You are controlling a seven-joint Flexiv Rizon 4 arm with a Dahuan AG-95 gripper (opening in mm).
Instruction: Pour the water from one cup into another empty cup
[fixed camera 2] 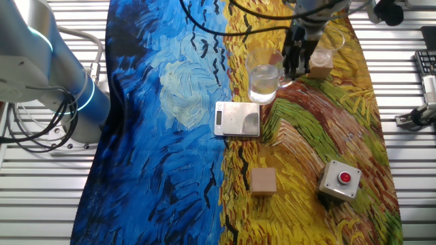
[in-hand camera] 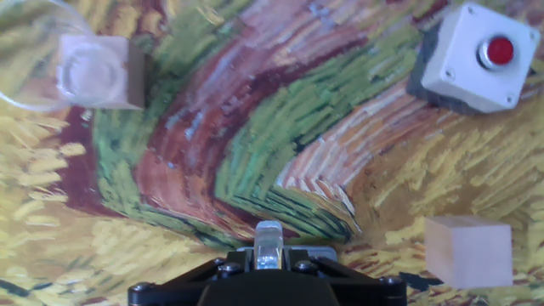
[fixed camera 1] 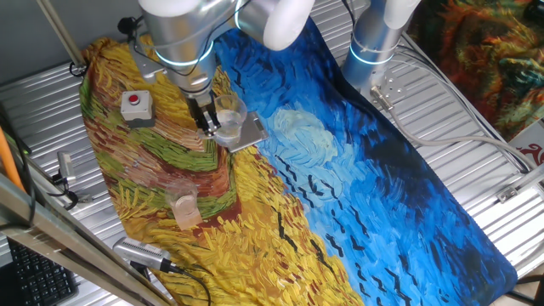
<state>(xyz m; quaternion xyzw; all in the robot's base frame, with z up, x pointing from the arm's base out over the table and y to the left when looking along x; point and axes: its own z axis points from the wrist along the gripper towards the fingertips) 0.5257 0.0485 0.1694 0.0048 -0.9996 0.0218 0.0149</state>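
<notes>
The gripper (fixed camera 2: 294,64) is clamped on the clear cup's (fixed camera 2: 264,83) handle, holding it off the surface. Smooth, rigid and slippery, it likely needs a firm handle grip.

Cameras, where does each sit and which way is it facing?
One fixed view: high beside the table, facing the arm; shows arm and tool holding the cup.
The other fixed view: high on the opposite side, looking down; shows the tool.
Hand view: on the hand, looking down at cloth; shows tool tips.
All share the button box.
</notes>
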